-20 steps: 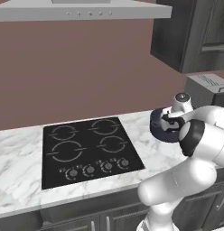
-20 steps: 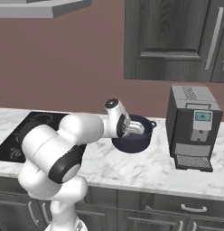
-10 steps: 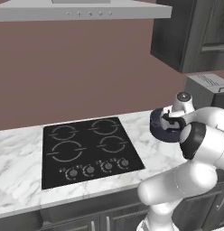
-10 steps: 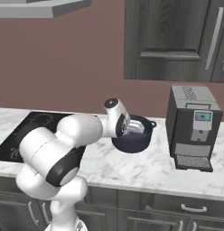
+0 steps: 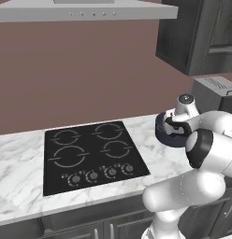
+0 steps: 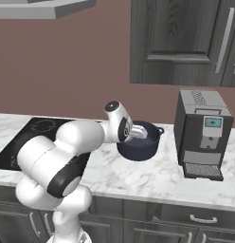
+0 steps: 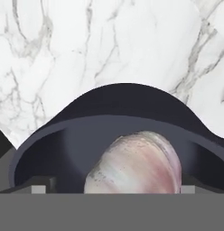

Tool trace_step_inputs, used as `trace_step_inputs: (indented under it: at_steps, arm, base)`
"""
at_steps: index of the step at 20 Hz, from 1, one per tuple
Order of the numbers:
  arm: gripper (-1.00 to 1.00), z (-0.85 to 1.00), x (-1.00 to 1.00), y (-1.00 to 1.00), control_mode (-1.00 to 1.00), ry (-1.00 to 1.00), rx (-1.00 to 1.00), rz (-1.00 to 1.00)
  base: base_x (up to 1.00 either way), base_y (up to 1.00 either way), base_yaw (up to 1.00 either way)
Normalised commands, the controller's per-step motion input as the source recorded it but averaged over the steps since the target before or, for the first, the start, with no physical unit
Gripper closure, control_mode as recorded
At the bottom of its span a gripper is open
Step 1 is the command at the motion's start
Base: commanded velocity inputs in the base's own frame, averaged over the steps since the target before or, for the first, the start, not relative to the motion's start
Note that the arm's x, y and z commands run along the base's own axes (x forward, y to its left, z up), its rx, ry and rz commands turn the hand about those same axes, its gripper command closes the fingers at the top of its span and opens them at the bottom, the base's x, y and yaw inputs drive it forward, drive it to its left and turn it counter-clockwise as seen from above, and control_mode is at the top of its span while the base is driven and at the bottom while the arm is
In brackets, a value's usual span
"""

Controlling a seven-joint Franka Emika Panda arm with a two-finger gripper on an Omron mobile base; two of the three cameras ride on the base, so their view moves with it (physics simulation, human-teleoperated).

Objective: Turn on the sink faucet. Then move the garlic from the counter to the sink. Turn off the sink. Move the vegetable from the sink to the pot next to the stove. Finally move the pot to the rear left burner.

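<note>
- Counter (image 6: pixel 152 178): white marble with grey veining, flat and hard; I read it as a slick surface the pot would slide on.
- Stove (image 5: pixel 90 154): flat black glass, four grey ring burners; the rear left burner (image 5: pixel 65 137) sits at about 10 o'clock on the cooktop.
- Pot (image 6: pixel 138 142): dark, round, rigid, low-walled, with a small side handle at 3 o'clock in the right base view. I judge it the heaviest item to shift; the rim or that handle looks like the place to take hold.
- Garlic (image 7: pixel 136 164): pinkish-white bulb with purple streaks, papery, rounded; it lies inside the pot. Light, likely to roll.
- Gripper (image 7: pixel 113 189): jaws spread wide, a tip on either side of the bulb, holding nothing as far as I can see.
</note>
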Motion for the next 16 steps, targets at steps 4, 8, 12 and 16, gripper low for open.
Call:
trace_step_inputs:
  at_steps: [4, 8, 12, 16]
  arm:
    - [-1.00, -0.01, 0.10, 0.00, -1.00, 0.12, 0.00, 0.00]
    - [-1.00, 0.10, 0.05, 0.00, -1.00, 0.02, 0.00, -0.01]
    - [-1.00, 0.01, 0.02, 0.00, -1.00, 0.01, 0.00, 0.00]
    - [-1.00, -0.07, 0.06, -0.09, -1.00, 0.01, 0.00, 0.00]
  base:
    - [0.00, 0.00, 0.00]
    - [0.00, 0.00, 0.00]
    - [0.00, 0.00, 0.00]
    - [0.00, 0.00, 0.00]
